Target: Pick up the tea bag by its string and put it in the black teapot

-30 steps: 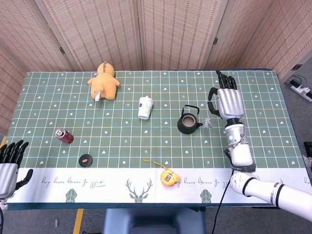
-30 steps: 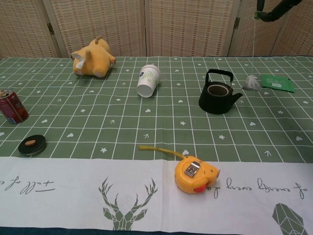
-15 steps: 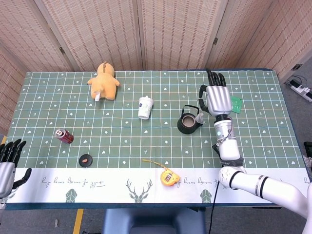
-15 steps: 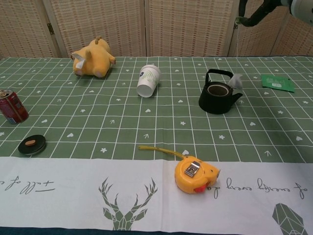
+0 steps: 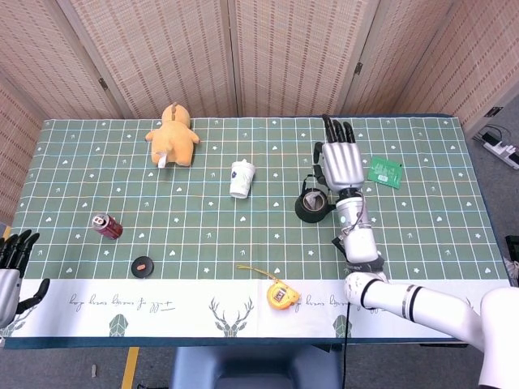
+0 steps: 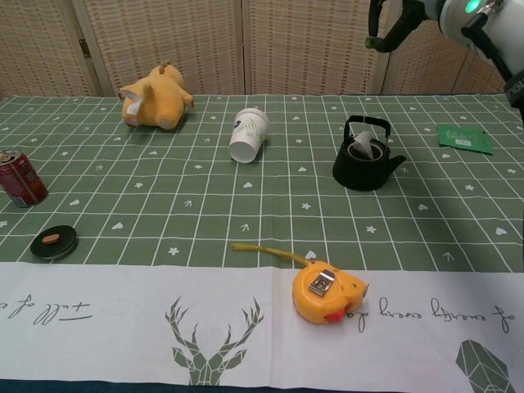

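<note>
The black teapot (image 5: 311,204) (image 6: 365,160) stands right of the table's middle. The white tea bag (image 6: 363,148) hangs at the teapot's mouth, under the handle, partly inside the opening. Its thin string runs straight up to my right hand (image 5: 341,163) (image 6: 391,24), which pinches the string high above the pot. In the chest view only part of that hand shows at the top edge. My left hand (image 5: 10,270) hovers at the table's near left corner, fingers apart, holding nothing.
A green packet (image 5: 384,172) (image 6: 465,137) lies right of the teapot. A paper cup (image 5: 241,178) (image 6: 248,134) lies left of it. Further off are a plush toy (image 5: 172,136), a red can (image 5: 107,226), a black lid (image 5: 143,266) and a yellow tape measure (image 5: 280,293) (image 6: 329,293).
My right hand carried the hanging tea bag leftward, from beside the green packet to over the teapot. The bag now sits at the pot's mouth. The left hand drew slightly back.
</note>
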Available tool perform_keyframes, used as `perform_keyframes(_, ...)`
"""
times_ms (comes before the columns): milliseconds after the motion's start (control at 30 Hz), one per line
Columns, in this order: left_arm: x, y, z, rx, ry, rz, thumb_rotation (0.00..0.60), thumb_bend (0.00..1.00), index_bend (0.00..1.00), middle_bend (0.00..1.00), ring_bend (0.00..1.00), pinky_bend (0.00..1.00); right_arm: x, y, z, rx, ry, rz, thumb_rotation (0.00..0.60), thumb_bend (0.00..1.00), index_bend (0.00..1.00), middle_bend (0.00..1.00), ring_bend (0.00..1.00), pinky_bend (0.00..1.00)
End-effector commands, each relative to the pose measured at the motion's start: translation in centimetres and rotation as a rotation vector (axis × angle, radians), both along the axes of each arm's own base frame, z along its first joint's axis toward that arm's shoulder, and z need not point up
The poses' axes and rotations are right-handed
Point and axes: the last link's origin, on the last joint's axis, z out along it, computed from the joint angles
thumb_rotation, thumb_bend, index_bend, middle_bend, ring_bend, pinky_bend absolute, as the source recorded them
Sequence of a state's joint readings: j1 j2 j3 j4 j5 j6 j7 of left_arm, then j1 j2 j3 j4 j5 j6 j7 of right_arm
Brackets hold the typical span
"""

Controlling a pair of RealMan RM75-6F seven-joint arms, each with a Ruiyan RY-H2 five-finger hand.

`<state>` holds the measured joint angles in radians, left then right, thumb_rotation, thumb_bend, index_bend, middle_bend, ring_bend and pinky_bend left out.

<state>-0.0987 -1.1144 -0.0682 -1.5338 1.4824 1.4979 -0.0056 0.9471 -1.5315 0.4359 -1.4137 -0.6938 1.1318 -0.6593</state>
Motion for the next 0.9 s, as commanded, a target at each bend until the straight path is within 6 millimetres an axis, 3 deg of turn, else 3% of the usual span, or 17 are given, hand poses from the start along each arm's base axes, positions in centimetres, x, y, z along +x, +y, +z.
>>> perform_keyframes(33,0.0,0.0,0.1,0.003,-0.002,-0.001,0.600,0.35,0.00,0.00,0.00,0.00,0.4,-0.4,-0.9,0.017,0.006,-0.002,0.600,0.44,0.61,0.01,0.00,0.00)
perform_keyframes(200,0.0,0.0,0.2,0.011,-0.009,-0.002,0.600,0.35,0.00,0.00,0.00,0.00,0.2,-0.4,-2.3,0.039,0.034,0.000,0.600,0.44,0.61,0.01,0.00,0.00)
perform_keyframes(333,0.0,-0.1,0.3,0.017,-0.010,-0.007,0.600,0.35,0.00,0.00,0.00,0.00,-1.2,0.4,-2.9,0.051,0.088,0.007,0.600,0.44,0.61,0.01,0.00,0.00)
perform_keyframes(600,0.1,0.0,-0.1,0.002,0.009,-0.003,0.600,0.35,0.00,0.00,0.00,0.00,-5.5,4.5,-3.8,0.121,0.196,0.051,0.600,0.44,0.61,0.01,0.00,0.00)
perform_keyframes(900,0.1,0.1,-0.3,0.003,0.013,0.003,0.600,0.35,0.00,0.00,0.00,0.00,-7.7,8.3,-5.3,0.216,0.263,0.118,0.600,0.44,0.61,0.01,0.00,0.00)
